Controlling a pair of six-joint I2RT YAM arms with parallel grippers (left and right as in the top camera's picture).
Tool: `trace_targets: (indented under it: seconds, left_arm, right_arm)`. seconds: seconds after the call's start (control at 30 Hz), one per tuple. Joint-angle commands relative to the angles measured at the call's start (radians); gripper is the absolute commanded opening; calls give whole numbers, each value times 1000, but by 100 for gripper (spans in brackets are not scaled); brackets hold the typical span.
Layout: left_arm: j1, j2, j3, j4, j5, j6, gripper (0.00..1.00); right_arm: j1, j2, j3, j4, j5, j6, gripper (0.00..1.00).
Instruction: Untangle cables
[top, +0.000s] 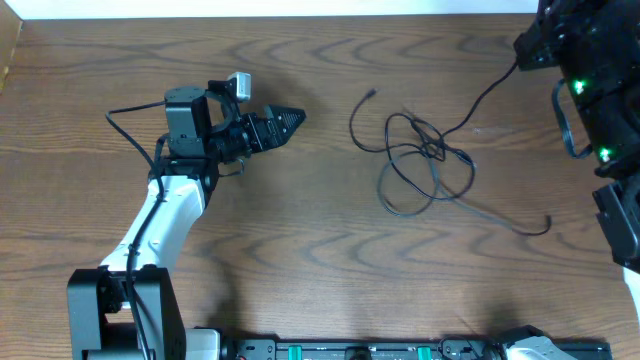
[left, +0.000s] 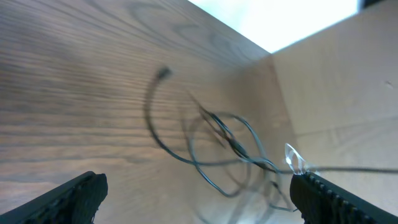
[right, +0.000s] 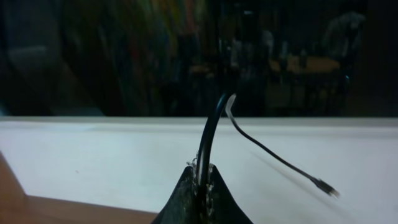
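**Left gripper** (left: 199, 184), the black two-finger claw on the white-cased left arm, sits over the brown wood-grain table (top: 300, 250) w/ jaws spread wide. It holds nothing and touches nothing. The wrist cam shows its fingers (left: 74, 199) at the frame's lower corners, well apart.

The claw points toward the tangle of thin black cables (top: 420, 160), which lies on the tabletop right of centre, well apart from it. Several loops cross at a knot near the tangle's middle. One small plug end (top: 372, 94) curls free at the upper left, and another strand trails off to the lower right.

A single black strand (top: 490, 90) runs from the knot toward the table's top right corner, where the dark right arm sits.

**Right gripper** (right: 202, 186), per its wrist cam, is clenched tight on a black cable. The cable stands up out of the pinched fingertips, arcs over & ends in a small connector (right: 326, 186) hanging free.
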Motion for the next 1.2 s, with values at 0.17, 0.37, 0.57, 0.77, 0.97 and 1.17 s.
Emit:
trace_targets:
  seconds: [0.17, 0.37, 0.57, 0.77, 0.97, 1.17]
  left_arm:
    - [-6, 6, -4, 29, -51, -1, 99]
    - [-72, 3, -3, 226, 199, 115, 99]
    - [-175, 0, -3, 208, 182, 354, 99]
    - [-275, 0, -3, 62, -149, 418, 98]
    - [-414, 0, -3, -114, -460, 483, 98]
    - [-567, 0, -3, -227, -638, 628, 98]
  right_arm:
    - [-5, 21, 27, -20, -250, 79, 1]
    - [-5, 105, 27, -2, -377, 151, 1]
    - [-5, 153, 27, 55, -512, 203, 1]
    - [-7, 151, 27, 52, -519, 202, 1]
    - [-23, 153, 27, 34, -499, 201, 1]
    - [-55, 153, 27, 5, -497, 197, 1]
